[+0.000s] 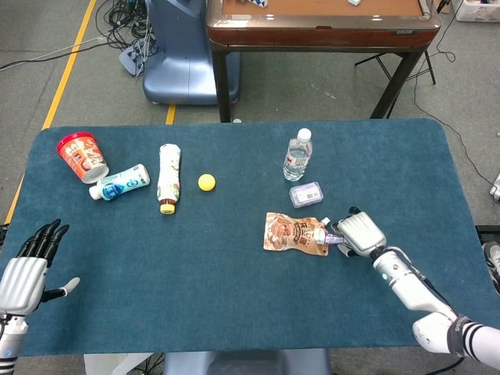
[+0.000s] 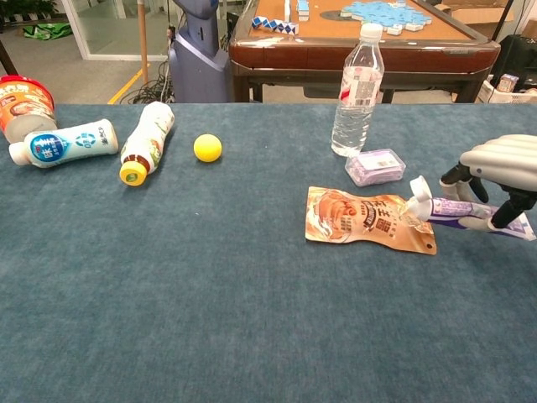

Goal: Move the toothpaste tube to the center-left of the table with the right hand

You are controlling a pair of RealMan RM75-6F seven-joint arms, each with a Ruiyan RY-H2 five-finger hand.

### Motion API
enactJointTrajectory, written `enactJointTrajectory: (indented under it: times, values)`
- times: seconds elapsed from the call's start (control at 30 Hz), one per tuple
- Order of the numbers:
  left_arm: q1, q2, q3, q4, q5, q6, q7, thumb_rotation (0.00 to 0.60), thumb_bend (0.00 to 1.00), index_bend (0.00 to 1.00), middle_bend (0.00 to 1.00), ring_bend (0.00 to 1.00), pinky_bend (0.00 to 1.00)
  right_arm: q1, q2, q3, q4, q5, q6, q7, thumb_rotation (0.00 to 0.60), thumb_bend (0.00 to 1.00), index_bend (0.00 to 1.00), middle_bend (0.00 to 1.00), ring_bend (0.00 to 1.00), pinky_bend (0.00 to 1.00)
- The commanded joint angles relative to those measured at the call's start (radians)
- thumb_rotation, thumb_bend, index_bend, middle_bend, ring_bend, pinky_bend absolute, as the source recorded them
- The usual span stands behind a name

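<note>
The toothpaste tube [image 2: 457, 211] is white and purple with a white cap, and it hangs just above the cloth at the right. My right hand [image 2: 497, 172] grips it from above, cap pointing left over the edge of the orange pouch [image 2: 367, 220]. In the head view the same tube [image 1: 329, 236] sticks out left of my right hand [image 1: 360, 233]. At the near left corner my left hand [image 1: 27, 269] hovers with fingers spread and nothing in it.
On the blue table [image 1: 234, 297]: a water bottle [image 2: 357, 90], a small lilac box [image 2: 375, 166], a yellow ball [image 2: 207, 148], a lying yellow-capped bottle [image 2: 146, 139], a white-blue bottle [image 2: 63, 142] and a red cup [image 2: 18, 102]. Behind stands a wooden table [image 2: 361, 38].
</note>
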Motion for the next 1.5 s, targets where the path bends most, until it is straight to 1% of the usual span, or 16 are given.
enactJointTrajectory:
  times: [0.03,0.1,0.2,0.27,0.33,0.4,0.43,0.47,0.53,0.57,0.63,0.73,0.87,1.07,1.27,1.5]
  values:
    - [-0.039,0.021,-0.005,-0.005,0.029,-0.039,-0.016,0.6,0.14,0.0,0.0,0.03,0.14,0.048,0.094,0.015,-0.107,0.001,-0.067,0.023,0.6,0.67,0.83,0.72,0.54,0.23]
    - [-0.068,0.031,-0.011,0.003,0.05,-0.06,-0.031,0.6,0.14,0.0,0.01,0.07,0.19,0.077,0.145,0.023,-0.171,0.006,-0.11,0.023,0.6,0.67,0.83,0.72,0.54,0.23]
    - [-0.112,0.042,-0.02,0.022,0.082,-0.091,-0.046,0.6,0.14,0.0,0.06,0.13,0.32,0.127,0.215,0.037,-0.263,0.024,-0.186,0.027,0.6,0.68,0.83,0.72,0.54,0.23]
    - [-0.146,0.05,-0.021,0.028,0.101,-0.123,-0.068,0.6,0.14,0.0,0.08,0.16,0.38,0.167,0.261,0.052,-0.321,0.043,-0.242,0.025,0.6,0.69,0.83,0.72,0.55,0.24]
    - [-0.178,0.055,-0.021,0.036,0.124,-0.149,-0.091,0.6,0.14,0.0,0.14,0.22,0.45,0.204,0.291,0.066,-0.358,0.064,-0.287,0.02,0.6,0.69,0.84,0.73,0.56,0.26]
    - [-0.216,0.058,-0.02,0.047,0.151,-0.181,-0.111,0.6,0.15,0.0,0.22,0.32,0.54,0.244,0.311,0.081,-0.384,0.082,-0.321,-0.006,0.6,0.7,0.85,0.74,0.57,0.27]
    - [-0.231,0.06,-0.017,0.052,0.162,-0.195,-0.122,0.6,0.19,0.0,0.28,0.39,0.6,0.262,0.315,0.088,-0.395,0.093,-0.333,-0.018,0.6,0.7,0.85,0.75,0.58,0.28]
    - [-0.253,0.062,-0.014,0.058,0.181,-0.211,-0.137,0.6,0.23,0.0,0.31,0.42,0.63,0.283,0.318,0.095,-0.407,0.11,-0.347,-0.033,0.6,0.7,0.85,0.75,0.59,0.29]
    - [-0.288,0.064,-0.009,0.066,0.209,-0.241,-0.154,0.6,0.38,0.01,0.43,0.54,0.74,0.313,0.317,0.101,-0.419,0.139,-0.364,-0.055,0.6,0.7,0.86,0.76,0.6,0.31]
    - [-0.31,0.065,-0.005,0.068,0.223,-0.26,-0.164,0.6,0.42,0.02,0.49,0.59,0.78,0.333,0.312,0.104,-0.422,0.16,-0.374,-0.071,0.6,0.7,0.86,0.76,0.6,0.32]
    - [-0.341,0.067,0.0,0.066,0.243,-0.286,-0.177,0.6,0.45,0.03,0.58,0.67,0.83,0.365,0.299,0.106,-0.422,0.187,-0.385,-0.096,0.6,0.71,0.87,0.77,0.62,0.33]
    - [-0.386,0.066,0.01,0.06,0.269,-0.326,-0.184,0.6,0.45,0.03,0.66,0.76,0.87,0.412,0.274,0.101,-0.415,0.238,-0.399,-0.13,0.6,0.72,0.88,0.78,0.64,0.34]
    - [-0.436,0.055,0.016,0.045,0.287,-0.37,-0.169,0.6,0.45,0.03,0.7,0.81,0.91,0.472,0.228,0.086,-0.39,0.311,-0.404,-0.165,0.6,0.73,0.89,0.79,0.66,0.36]
    - [-0.495,0.047,0.021,0.006,0.289,-0.435,-0.125,0.6,0.49,0.03,0.76,0.88,0.95,0.555,0.162,0.057,-0.34,0.407,-0.406,-0.199,0.6,0.74,0.9,0.8,0.68,0.38]
    - [-0.548,0.033,0.02,-0.029,0.278,-0.494,-0.085,0.6,0.49,0.03,0.77,0.89,0.96,0.632,0.109,0.03,-0.299,0.487,-0.398,-0.224,0.6,0.74,0.9,0.8,0.68,0.38]
    - [-0.6,0.002,0.016,-0.049,0.252,-0.551,-0.048,0.6,0.49,0.03,0.78,0.89,0.96,0.706,0.055,-0.004,-0.276,0.556,-0.371,-0.254,0.6,0.74,0.91,0.81,0.69,0.38]
